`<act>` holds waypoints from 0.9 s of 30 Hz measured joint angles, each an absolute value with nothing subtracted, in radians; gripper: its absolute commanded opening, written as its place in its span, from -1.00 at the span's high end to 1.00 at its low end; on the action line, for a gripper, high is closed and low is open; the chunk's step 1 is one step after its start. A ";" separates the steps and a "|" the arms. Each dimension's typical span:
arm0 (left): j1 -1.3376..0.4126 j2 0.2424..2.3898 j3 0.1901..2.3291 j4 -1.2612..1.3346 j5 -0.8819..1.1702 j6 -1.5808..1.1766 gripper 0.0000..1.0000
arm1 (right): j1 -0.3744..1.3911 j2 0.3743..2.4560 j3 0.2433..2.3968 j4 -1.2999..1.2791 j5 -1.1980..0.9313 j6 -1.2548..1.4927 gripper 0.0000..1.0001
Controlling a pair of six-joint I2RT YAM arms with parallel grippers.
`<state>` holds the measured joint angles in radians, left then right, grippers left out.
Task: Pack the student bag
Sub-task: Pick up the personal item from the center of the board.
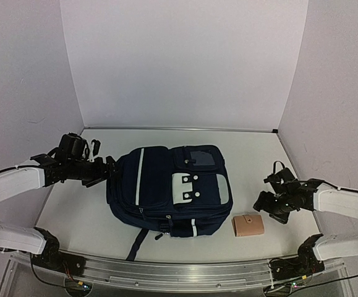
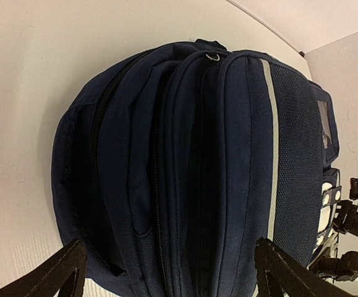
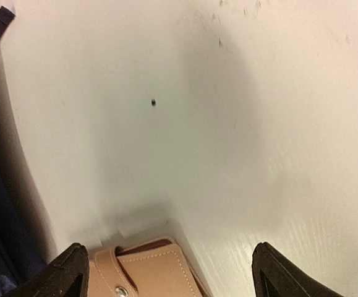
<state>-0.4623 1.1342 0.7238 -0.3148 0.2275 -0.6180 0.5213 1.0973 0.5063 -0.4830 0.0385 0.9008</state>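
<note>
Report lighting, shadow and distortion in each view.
Top external: even, soft light, front rail bowed by the wide lens, student bag sharp. Left wrist: bag dim and dark, table bright. Right wrist: tan wallet cropped below, broad shadow across the table.

On my left wrist feed the bag (image 2: 185, 167) fills nearly the whole frame, lying on the white table (image 2: 30, 74). A grey stripe (image 2: 272, 154) runs down the bag's right side, and a small metal ring (image 2: 213, 57) sits at its top edge. My left gripper (image 2: 169, 269) is spread wide, with one fingertip at each side of the bag's near end.
</note>
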 measured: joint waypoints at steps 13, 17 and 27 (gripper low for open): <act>-0.461 1.208 0.736 -0.306 0.263 -0.579 -0.91 | 0.521 1.206 0.495 -0.429 -0.147 0.898 -0.23; -0.461 1.234 0.740 -0.287 0.271 -0.573 -0.92 | 0.528 1.235 0.498 -0.413 -0.182 0.882 -0.08; -0.461 1.296 0.753 -0.267 0.296 -0.572 -0.92 | 0.587 1.249 0.526 -0.344 -0.317 0.860 -0.04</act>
<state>-0.4606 1.2961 0.7528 -0.2666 0.2958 -0.5716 0.5872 1.2492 0.5262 -0.3443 -0.3168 0.8595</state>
